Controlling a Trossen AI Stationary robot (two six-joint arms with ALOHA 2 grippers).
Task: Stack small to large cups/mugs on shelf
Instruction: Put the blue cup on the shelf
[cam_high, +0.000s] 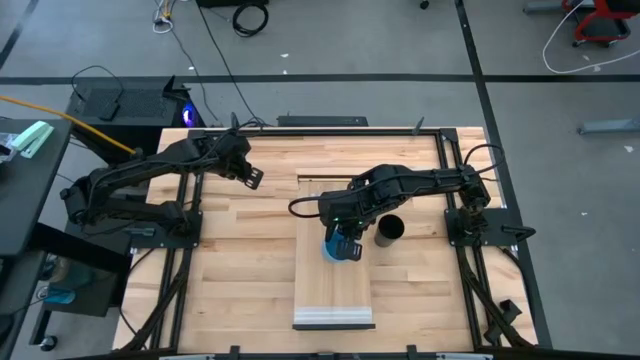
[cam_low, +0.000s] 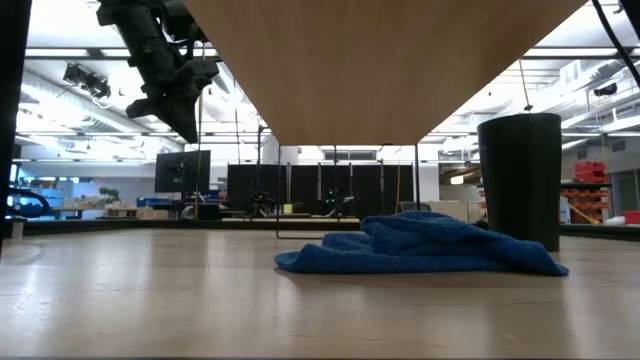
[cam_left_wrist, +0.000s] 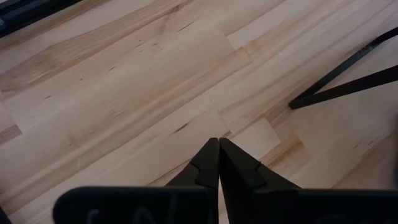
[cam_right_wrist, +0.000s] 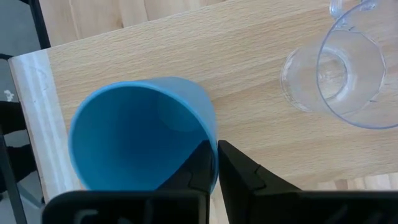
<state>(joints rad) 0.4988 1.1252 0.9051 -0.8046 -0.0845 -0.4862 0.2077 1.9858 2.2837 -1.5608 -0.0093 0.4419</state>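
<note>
The bright blue cup (cam_right_wrist: 140, 137) is over the light-wood shelf (cam_high: 335, 290), in my right gripper (cam_right_wrist: 216, 163), which reaches in from the table's right. The blue cup (cam_high: 333, 249) shows below that gripper (cam_high: 342, 246) in the high view. The clear cup (cam_right_wrist: 336, 68) sits on the shelf board (cam_right_wrist: 186, 50) beside it. The black cup (cam_high: 390, 231) stands upright on the tabletop just right of the shelf, and the black cup (cam_low: 520, 180) also shows in the low view. My left gripper (cam_left_wrist: 219, 158) is shut and hovers above bare tabletop at the far left (cam_high: 250, 175). My right gripper holds the blue cup by its rim (cam_right_wrist: 213, 149), with one finger (cam_right_wrist: 199, 168) inside the cup and the other finger (cam_right_wrist: 242, 174) outside. The fingers come from above, pointing down. The cup's mouth faces up; whether its base rests on the shelf cannot be told.
A crumpled blue cloth (cam_low: 420, 245) lies on the tabletop under the raised shelf. The shelf's pale strip (cam_high: 335, 320) is at its near end. Black frame rails (cam_high: 450, 180) edge the table on both sides. Bare butcher-block tabletop (cam_high: 240, 270) lies left of the shelf.
</note>
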